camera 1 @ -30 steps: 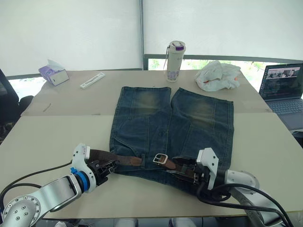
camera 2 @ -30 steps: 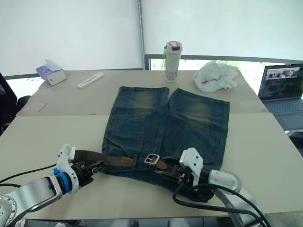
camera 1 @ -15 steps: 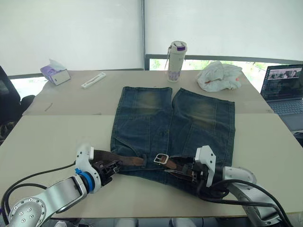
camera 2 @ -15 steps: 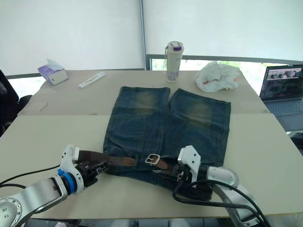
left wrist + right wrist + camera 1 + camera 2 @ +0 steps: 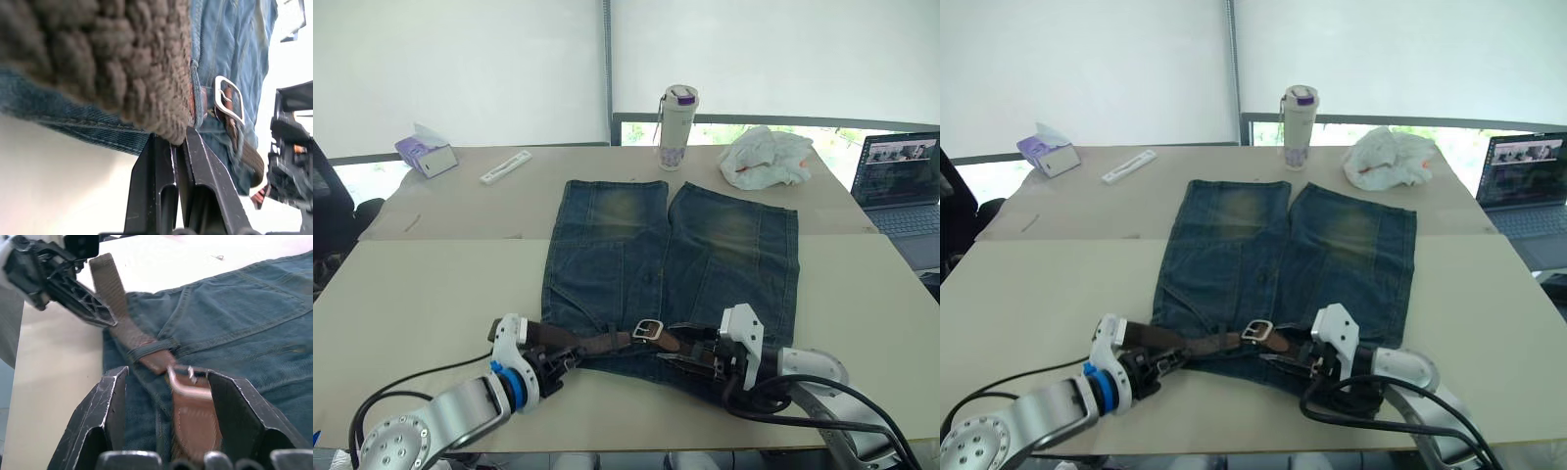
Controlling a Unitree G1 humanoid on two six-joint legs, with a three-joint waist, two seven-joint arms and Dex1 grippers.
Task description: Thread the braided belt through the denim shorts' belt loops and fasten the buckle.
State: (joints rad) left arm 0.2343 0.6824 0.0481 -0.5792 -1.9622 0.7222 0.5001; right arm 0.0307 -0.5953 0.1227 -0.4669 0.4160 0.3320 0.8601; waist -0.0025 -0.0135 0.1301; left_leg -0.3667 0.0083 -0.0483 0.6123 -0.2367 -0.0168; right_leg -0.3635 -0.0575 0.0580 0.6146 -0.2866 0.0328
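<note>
A: What sits along the far left edge of the counter (image 5: 421,284)?
B: A tissue box (image 5: 424,152), and next to it a white strip (image 5: 505,165). Between those and the near edge the counter is bare.

A: And the left tool (image 5: 566,358)?
B: Low at the near edge, just left of the shorts (image 5: 666,264). Its fingers (image 5: 161,171) are clenched on the belt (image 5: 570,340), which runs from there rightward along the waistband, under a belt loop (image 5: 610,338).

A: Where does the strap end?
B: Its tip reaches the buckle (image 5: 648,330), which lies on the waistband near the middle. I cannot tell whether the tip has passed through the frame.

A: The right tool (image 5: 690,349)?
B: Just right of the buckle, on the waistband. In its wrist view the two fingers (image 5: 110,406) stand apart, one on each side of the strap's buckle end; released, gripping nothing.

A: Farther right?
B: The shorts' right hem lies well short of the counter's edge, with bare top between. A laptop (image 5: 899,186) sits on the right. At the back edge stand a bottle (image 5: 674,114) and a crumpled white bag (image 5: 764,157).
</note>
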